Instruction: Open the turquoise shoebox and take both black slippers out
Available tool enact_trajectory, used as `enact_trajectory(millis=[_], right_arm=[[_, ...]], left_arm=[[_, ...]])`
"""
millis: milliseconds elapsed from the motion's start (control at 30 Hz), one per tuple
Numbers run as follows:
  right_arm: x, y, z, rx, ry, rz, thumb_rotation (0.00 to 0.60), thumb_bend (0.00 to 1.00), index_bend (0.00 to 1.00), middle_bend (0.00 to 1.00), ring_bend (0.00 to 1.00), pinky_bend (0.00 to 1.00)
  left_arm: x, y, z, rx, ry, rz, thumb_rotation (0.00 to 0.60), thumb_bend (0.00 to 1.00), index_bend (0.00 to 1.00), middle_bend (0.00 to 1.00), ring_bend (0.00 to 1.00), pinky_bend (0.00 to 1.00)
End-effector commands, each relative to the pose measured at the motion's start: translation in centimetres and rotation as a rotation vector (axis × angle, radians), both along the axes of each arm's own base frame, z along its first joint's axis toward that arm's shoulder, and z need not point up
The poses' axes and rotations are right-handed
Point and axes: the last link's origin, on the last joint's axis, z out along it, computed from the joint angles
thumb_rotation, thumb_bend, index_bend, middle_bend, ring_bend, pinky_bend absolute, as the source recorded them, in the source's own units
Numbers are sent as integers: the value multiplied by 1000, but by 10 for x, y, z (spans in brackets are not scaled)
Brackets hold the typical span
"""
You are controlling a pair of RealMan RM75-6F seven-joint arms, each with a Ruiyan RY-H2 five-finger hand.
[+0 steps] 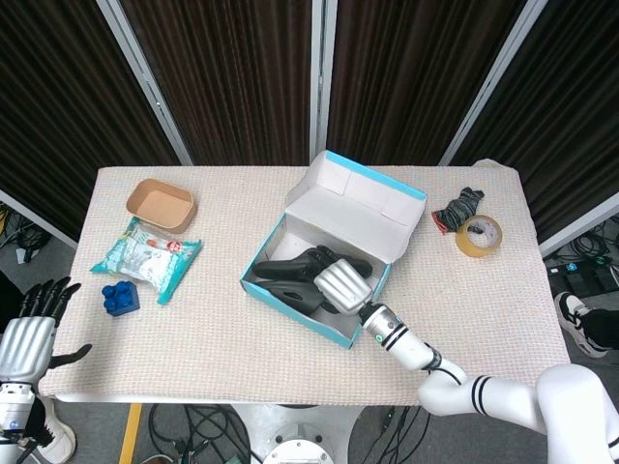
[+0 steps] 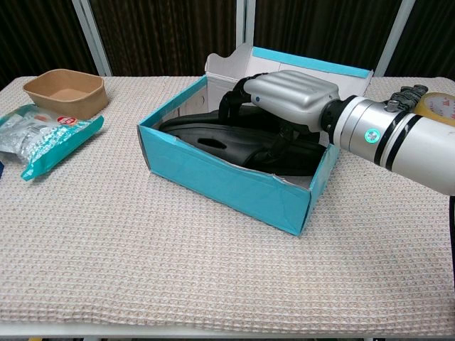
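The turquoise shoebox stands open at the table's middle, its white-lined lid leaning back. Two black slippers lie inside, side by side. My right hand reaches into the box from the near right, its fingers curled down over the upper of the nearer slipper and its thumb below. The slipper's right end is hidden under the hand. My left hand hangs off the table's near left corner with fingers spread, holding nothing.
At the table's left are a brown paper bowl, a snack packet and a blue block. A tape roll and a dark cloth lie at the far right.
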Motion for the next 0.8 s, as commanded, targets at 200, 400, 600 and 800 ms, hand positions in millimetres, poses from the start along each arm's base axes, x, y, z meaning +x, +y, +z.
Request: enact_trajectory(millis=[200,400,600,800], right_arm=[[2,5,-11,-3,27,26,600,227,351,387,110,92],[-2,3,-8,-68,7,59,600,478,616,574,231,92],[-2,-6,17,-85,-73,85,600,527,671,608,255,91],[0,-14,44,-141,-115,99,600,526,672,602,255,91]], left_arm=[[0,0,-1,-1,-3,-4,600,112,102,40,0,32],[4,5,-1,-2,6,-35,600,112,102,40,0,32],[12,20,2,-6,23,-94,600,112,102,40,0,32],[27,41,4,-27,8,-161,600,112,102,40,0,34]])
